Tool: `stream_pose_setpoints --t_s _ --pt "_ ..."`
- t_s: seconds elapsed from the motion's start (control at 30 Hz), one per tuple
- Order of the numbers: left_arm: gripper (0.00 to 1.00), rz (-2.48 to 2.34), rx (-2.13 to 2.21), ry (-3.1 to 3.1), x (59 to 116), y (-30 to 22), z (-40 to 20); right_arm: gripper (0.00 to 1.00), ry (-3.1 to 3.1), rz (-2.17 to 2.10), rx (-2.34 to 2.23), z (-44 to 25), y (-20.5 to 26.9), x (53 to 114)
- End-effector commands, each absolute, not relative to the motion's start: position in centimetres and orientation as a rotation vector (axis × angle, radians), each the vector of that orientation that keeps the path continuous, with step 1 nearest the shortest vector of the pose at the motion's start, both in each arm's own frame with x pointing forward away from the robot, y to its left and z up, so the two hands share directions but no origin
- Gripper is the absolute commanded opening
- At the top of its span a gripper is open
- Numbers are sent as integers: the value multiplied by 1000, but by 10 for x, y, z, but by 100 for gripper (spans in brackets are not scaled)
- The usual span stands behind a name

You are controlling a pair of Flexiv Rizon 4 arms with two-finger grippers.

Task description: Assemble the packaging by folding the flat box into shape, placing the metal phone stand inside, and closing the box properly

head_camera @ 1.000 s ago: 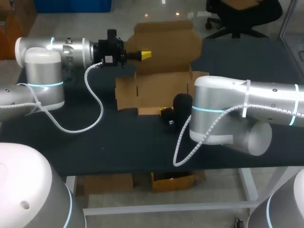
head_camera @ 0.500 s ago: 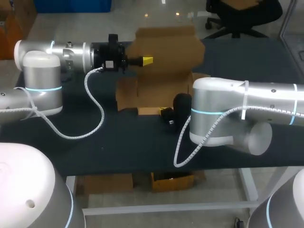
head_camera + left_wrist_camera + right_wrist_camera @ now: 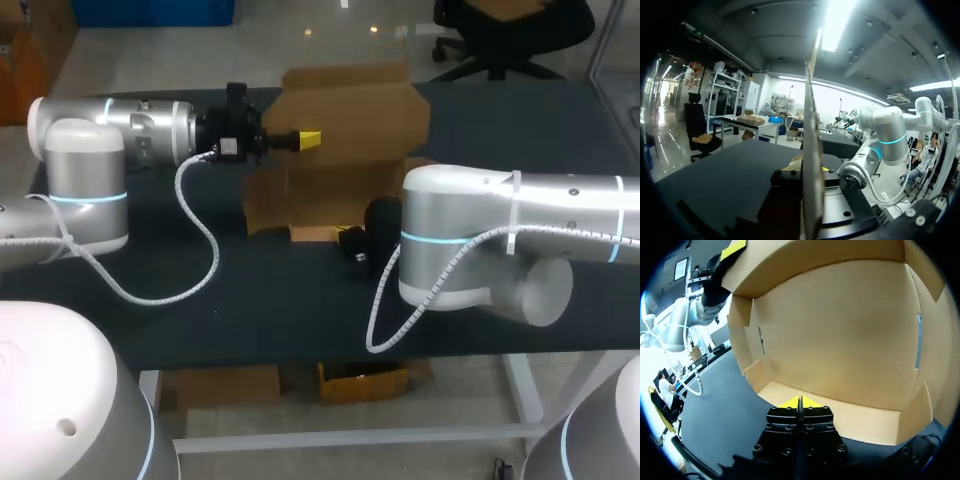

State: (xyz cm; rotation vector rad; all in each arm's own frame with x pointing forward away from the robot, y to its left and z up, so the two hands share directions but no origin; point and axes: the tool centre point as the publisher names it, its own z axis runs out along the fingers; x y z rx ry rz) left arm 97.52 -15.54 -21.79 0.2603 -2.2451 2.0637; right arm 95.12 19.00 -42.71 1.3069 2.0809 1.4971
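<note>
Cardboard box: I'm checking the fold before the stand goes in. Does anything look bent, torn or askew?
Nothing stands out. The cardboard box sits open, its lid raised and held at one edge by the left gripper. No tears or crushed panels show. The right gripper is shut at its front wall.

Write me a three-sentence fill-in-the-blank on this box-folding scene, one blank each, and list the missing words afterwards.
1. The left gripper is shut on the lid of the brown ____ box.
2. The right gripper points into the open box with its two yellow tips pressed ____.
3. The table under the box has a top that is ____ in colour.

Missing words: cardboard; together; black.
</note>
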Motion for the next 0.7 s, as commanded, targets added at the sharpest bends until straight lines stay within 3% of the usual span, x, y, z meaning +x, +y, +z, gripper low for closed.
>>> stream_pose_setpoints --t_s 0.03,0.7 --pt "0 2057 251 -2227 977 -155 -228 0 2073 1493 1309 -432 194 951" --pt "0 1991 267 -2249 970 -157 -230 0 2073 1493 1309 -432 194 951"
